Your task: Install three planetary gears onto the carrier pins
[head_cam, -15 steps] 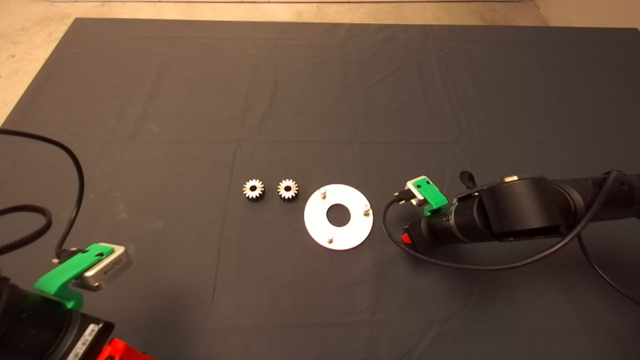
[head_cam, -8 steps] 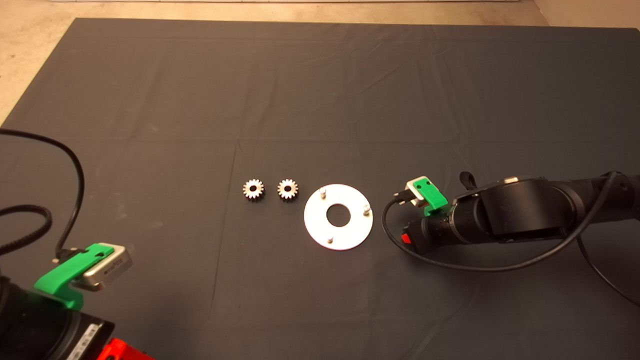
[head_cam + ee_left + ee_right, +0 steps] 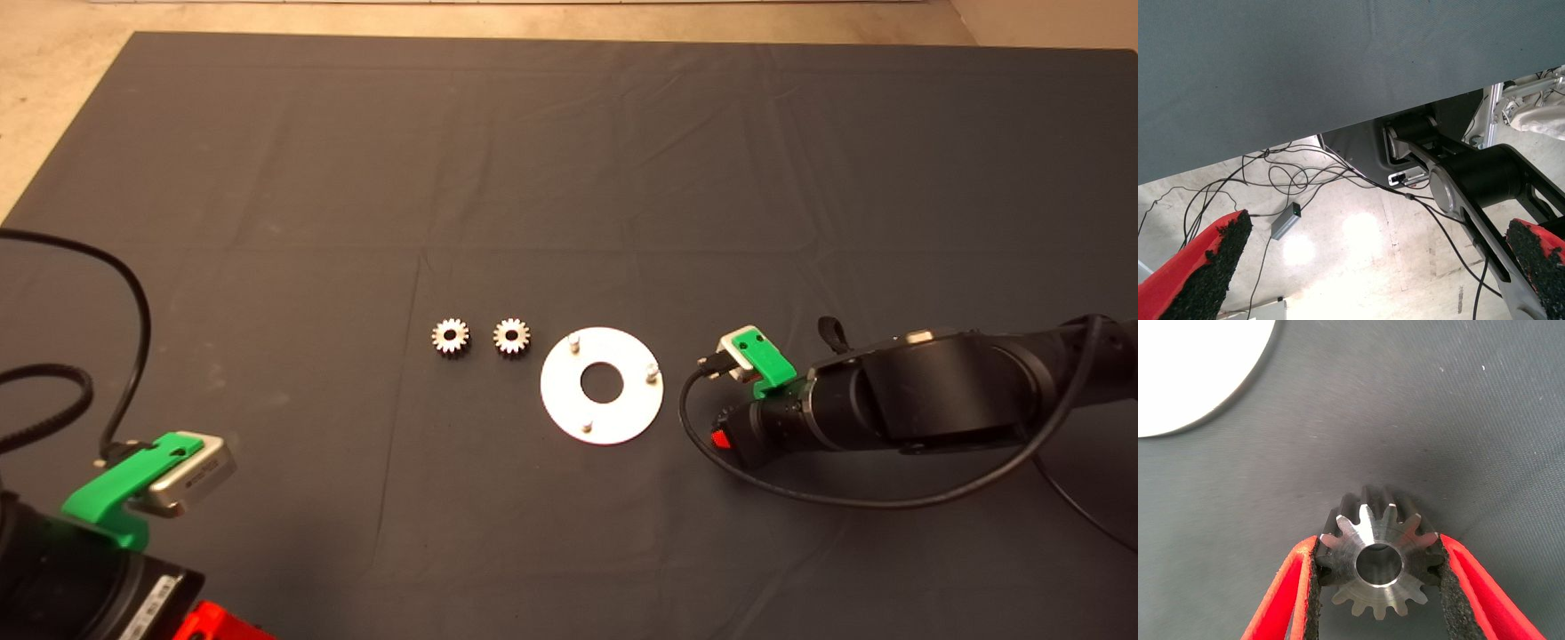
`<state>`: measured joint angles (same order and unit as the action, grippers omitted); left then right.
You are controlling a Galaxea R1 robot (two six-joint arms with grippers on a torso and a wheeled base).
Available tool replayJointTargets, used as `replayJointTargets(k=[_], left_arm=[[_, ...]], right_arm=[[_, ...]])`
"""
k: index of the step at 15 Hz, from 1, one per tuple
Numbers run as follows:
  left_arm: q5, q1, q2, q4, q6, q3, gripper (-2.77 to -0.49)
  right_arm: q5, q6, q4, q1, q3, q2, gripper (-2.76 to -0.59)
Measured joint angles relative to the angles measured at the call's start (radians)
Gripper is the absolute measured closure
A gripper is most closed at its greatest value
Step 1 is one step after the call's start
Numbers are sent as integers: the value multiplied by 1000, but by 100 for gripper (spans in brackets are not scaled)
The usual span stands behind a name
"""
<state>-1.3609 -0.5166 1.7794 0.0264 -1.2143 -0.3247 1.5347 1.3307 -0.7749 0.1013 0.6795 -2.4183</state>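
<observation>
My right gripper [image 3: 1378, 587] squeezes one gear [image 3: 1379, 553] tight; next I must carry it left to a pin [image 3: 652, 372] on the round plate [image 3: 622, 418].

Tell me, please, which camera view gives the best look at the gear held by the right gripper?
The right wrist view: the gear sits large at its bottom centre, teeth and centre hole clear, pinched between the right gripper pads. In the head view the right arm hides it; only the two loose gears show. The left wrist view shows mat edge and floor, no gear.
</observation>
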Motion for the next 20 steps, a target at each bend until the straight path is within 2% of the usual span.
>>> replayJointTargets(k=[2, 7, 9, 13, 17, 20], left_arm=[[0, 0, 0, 0, 0, 0, -277], [0, 0, 0, 0, 0, 0, -277], [0, 0, 0, 0, 0, 0, -277], [0, 0, 2, 0, 0, 0, -277], [1, 0, 2, 0, 0, 0, -277], [1, 0, 2, 0, 0, 0, -277]], right_arm=[[0, 7, 0, 22, -16, 0, -100], [0, 37, 1, 109, -55, 2, -97], [0, 47, 2, 134, -61, 0, -97], [6, 56, 9, 148, -62, -62, -97], [-1, 59, 16, 164, -45, -156, -97], [0, 62, 20, 165, -12, -179, -97]])
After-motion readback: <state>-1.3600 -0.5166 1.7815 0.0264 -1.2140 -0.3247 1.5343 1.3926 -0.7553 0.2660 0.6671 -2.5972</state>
